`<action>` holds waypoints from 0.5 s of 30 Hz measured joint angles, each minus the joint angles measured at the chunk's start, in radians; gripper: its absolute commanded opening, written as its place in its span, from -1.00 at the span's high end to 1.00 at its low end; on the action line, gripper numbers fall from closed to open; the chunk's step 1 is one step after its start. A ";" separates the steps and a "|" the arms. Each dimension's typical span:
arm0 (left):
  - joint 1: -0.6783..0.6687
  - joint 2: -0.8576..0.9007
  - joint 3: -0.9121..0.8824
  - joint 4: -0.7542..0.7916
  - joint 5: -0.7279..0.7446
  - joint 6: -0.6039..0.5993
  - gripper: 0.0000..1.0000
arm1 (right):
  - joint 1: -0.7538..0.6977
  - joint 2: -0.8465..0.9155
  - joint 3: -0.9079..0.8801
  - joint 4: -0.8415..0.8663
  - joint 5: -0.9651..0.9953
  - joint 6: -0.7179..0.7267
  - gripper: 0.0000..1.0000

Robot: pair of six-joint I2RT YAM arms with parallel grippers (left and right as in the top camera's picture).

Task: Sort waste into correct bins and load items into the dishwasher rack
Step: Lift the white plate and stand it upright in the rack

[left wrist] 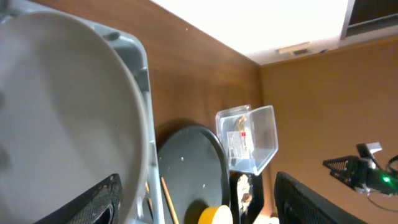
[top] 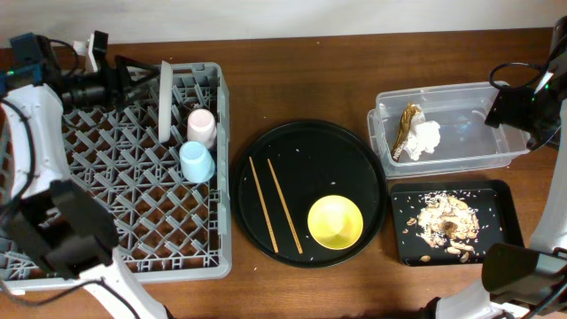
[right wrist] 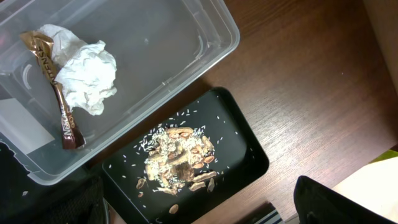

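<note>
Grey-white plate [left wrist: 62, 106] stands in the rack [left wrist: 138, 68], seemingly just beside the wide-spread left tool [left wrist: 198, 180].

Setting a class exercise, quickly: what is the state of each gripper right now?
Left gripper: open, holding nothing, beside the pale grey-white round plate.
Right gripper: open, holding nothing.

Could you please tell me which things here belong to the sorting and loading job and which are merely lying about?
Job: dishwasher rack, plate, pink cup, blue cup, chopsticks, yellow bowl, napkin, wrapper, food scraps, clear tub, black rectangular tray, round black tray.
Lying about: nothing.
</note>
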 measured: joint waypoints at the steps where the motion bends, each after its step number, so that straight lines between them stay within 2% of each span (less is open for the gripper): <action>1: -0.002 -0.034 0.000 -0.036 -0.038 0.004 -0.57 | 0.000 0.000 0.000 0.000 0.000 0.000 -0.97; 3: -0.010 -0.112 0.000 -0.099 -0.117 0.014 -0.74 | 0.000 0.000 0.000 0.000 0.000 0.000 -0.97; 4: -0.022 -0.179 0.000 -0.137 -0.169 0.018 -0.98 | 0.000 0.000 0.000 0.000 0.000 0.000 -0.97; 7: -0.079 -0.336 0.000 -0.228 -0.231 0.028 -0.98 | 0.000 0.000 0.000 0.000 0.000 0.000 -0.97; 8: -0.111 -0.380 0.001 -0.265 -0.240 0.031 -0.91 | 0.000 0.000 0.000 0.000 0.000 0.000 -0.97; 9: -0.140 -0.405 0.002 -0.293 -0.245 0.037 -0.62 | 0.000 0.000 0.000 0.000 0.000 0.000 -0.97; 12: -0.257 -0.432 0.004 -0.361 -0.283 0.060 -0.16 | 0.000 0.000 0.000 0.000 0.000 0.000 -0.97; 15: -0.381 -0.426 -0.027 -0.371 -0.364 0.063 -0.13 | 0.000 0.000 0.000 0.000 0.000 0.000 -0.97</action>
